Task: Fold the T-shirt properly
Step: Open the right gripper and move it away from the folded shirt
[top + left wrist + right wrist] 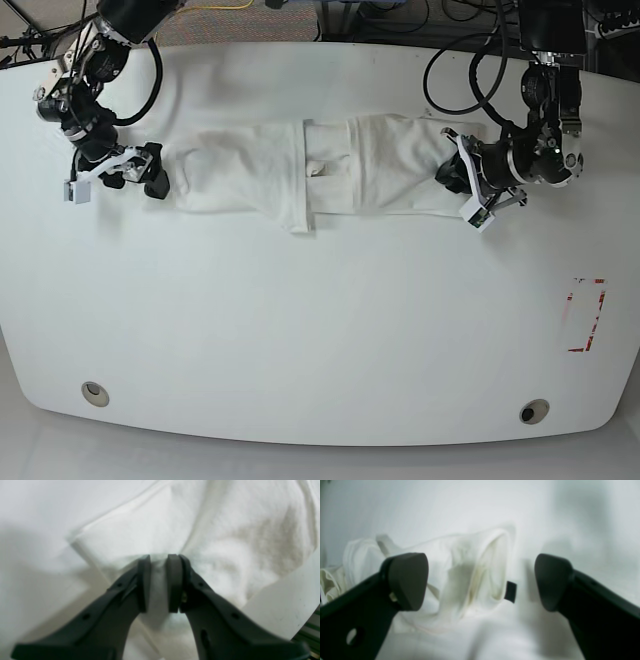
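Spanning the white surface (320, 340), the T-shirt (400, 165) is lying crumpled between both arms; the right hand (480, 582) is gaping around one black-tagged end, while the left hand (158, 583) is holding narrow over the fabric, its grip unclear.

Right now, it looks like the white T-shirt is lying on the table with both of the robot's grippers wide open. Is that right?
Not quite: the left gripper is nearly closed, its fingertips close together at the cloth, as the left wrist view shows. The white T-shirt is on the table, and the right gripper is wide open.
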Robot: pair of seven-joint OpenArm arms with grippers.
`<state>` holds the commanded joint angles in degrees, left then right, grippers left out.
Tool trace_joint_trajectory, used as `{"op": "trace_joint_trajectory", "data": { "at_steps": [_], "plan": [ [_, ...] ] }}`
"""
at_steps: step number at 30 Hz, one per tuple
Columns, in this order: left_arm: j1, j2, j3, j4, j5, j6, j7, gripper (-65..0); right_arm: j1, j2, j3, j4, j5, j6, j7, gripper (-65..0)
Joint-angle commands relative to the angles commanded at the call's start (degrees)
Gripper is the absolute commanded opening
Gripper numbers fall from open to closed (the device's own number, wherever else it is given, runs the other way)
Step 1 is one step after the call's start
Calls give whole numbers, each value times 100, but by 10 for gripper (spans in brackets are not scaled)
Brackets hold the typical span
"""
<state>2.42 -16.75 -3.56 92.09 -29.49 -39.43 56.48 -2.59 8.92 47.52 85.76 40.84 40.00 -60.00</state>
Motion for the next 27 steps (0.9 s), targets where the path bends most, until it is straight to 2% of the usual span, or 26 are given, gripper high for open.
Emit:
{"op": "trace_joint_trajectory", "data": {
  "at_steps": [7, 13, 17, 19, 22, 23, 24, 26, 27],
  "plan": [
    [9, 0, -9, 26, 0, 0, 0, -553, -18, 18, -88, -299, -44, 0, 167, 0],
    [9, 0, -9, 35, 0, 0, 0, -553, -185, -18, -563, -290, -53, 0, 229, 0],
    [9, 0, -9, 35, 0, 0, 0, -553, -229, -167, -800, -281, -44, 0, 431, -3],
    [9, 0, -9, 35, 0, 0, 0, -553, -237, -176, -826, -290, -44, 0, 475, -52],
    [9, 0, -9, 35, 9, 26, 0, -553, -237, -193, -835, -325, -53, 0, 519, -228],
    [9, 0, 0, 35, 9, 35, 0, -553, -237, -193, -844, -325, -53, 0, 519, -330],
    [9, 0, 0, 26, 18, 35, 0, -553, -237, -193, -844, -325, -53, 0, 519, -376],
    [0, 0, 9, 18, 18, 35, 0, -551, -229, -176, -844, -290, -53, 0, 519, -528],
    [0, 0, 18, 9, 18, 35, 0, -551, -229, -167, -844, -281, -53, 0, 519, -571]
  ]
}}
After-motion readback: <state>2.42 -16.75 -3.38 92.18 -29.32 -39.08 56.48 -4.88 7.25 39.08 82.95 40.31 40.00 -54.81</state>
